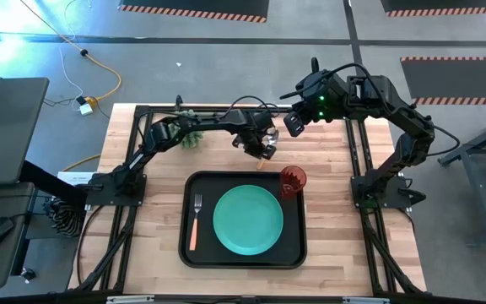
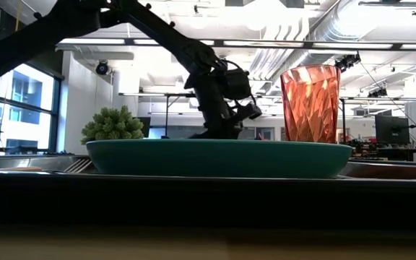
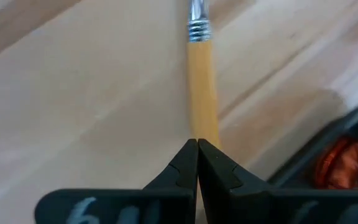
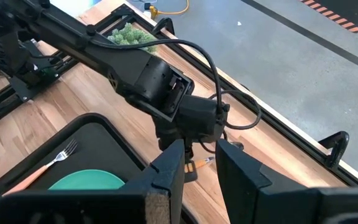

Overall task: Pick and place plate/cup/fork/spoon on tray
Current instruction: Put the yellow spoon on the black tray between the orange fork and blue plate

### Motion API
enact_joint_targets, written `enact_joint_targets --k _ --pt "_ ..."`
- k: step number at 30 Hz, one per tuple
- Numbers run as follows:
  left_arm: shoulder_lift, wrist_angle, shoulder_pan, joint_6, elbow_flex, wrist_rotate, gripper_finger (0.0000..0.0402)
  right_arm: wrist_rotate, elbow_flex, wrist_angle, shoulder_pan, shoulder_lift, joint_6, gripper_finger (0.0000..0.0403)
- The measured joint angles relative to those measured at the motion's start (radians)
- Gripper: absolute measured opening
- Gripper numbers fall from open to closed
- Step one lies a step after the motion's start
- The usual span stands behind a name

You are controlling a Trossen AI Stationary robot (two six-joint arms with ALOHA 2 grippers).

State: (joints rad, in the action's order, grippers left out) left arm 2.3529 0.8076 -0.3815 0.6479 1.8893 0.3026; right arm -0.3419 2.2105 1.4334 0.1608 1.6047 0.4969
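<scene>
The spoon [image 3: 202,87] lies on the bare wood table [image 1: 142,194], just above the tray [image 1: 245,179] near the centre of the high view. It has a tan-orange handle joined to silver metal by a ridged collar; its bowl shows beside the left gripper. The left gripper [image 1: 266,153] is down over it, fingers [image 3: 182,171] pressed together on the handle's end. In the tray sit a round teal-green plate [image 1: 248,220], a fork [image 1: 196,219] with silver tines and orange handle at its left, and a faceted translucent red-orange cup [image 1: 293,181] at the upper right corner. The right gripper [image 4: 199,171] hangs above the table's upper right, fingers parted, empty. A spiky green plant [image 1: 192,138] stands upper left.
</scene>
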Motion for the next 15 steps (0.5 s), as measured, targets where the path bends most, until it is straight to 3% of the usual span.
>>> enact_joint_targets --k 15 --pt "-0.019 0.065 0.081 -0.100 0.000 0.023 0.0000 -0.023 0.000 0.000 0.000 0.000 0.022 0.0083"
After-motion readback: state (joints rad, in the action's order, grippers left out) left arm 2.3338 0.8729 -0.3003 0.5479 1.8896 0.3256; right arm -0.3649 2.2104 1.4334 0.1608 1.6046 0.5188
